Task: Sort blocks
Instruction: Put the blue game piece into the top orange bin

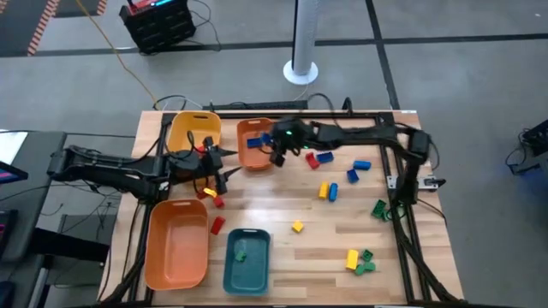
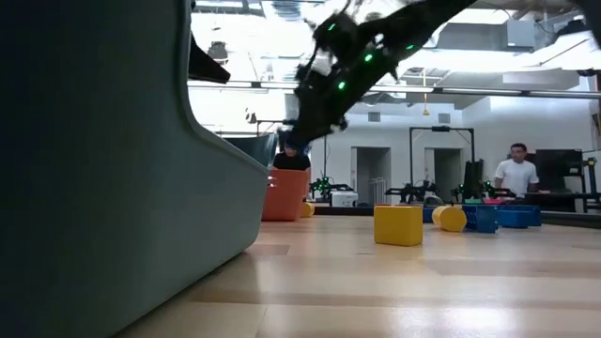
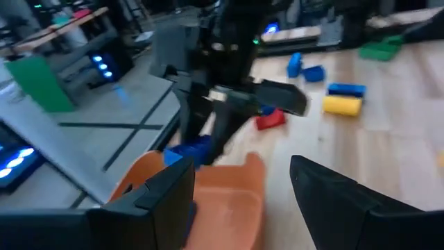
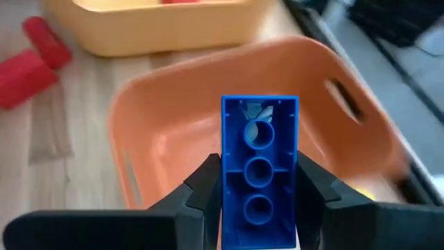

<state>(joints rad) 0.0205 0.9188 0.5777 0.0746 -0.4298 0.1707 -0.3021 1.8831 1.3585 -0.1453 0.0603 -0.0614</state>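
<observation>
The blue block looks light, hard and slick, a hollow little brick best pinched across its long flat sides, and that is how the right gripper has it, fingers narrowed snugly against both sides. It hangs just above the small orange tray. Beside that tray, the left gripper waits with fingers spread wide, holding nothing. Beyond the tray, loose blocks lie scattered on the desk.
</observation>
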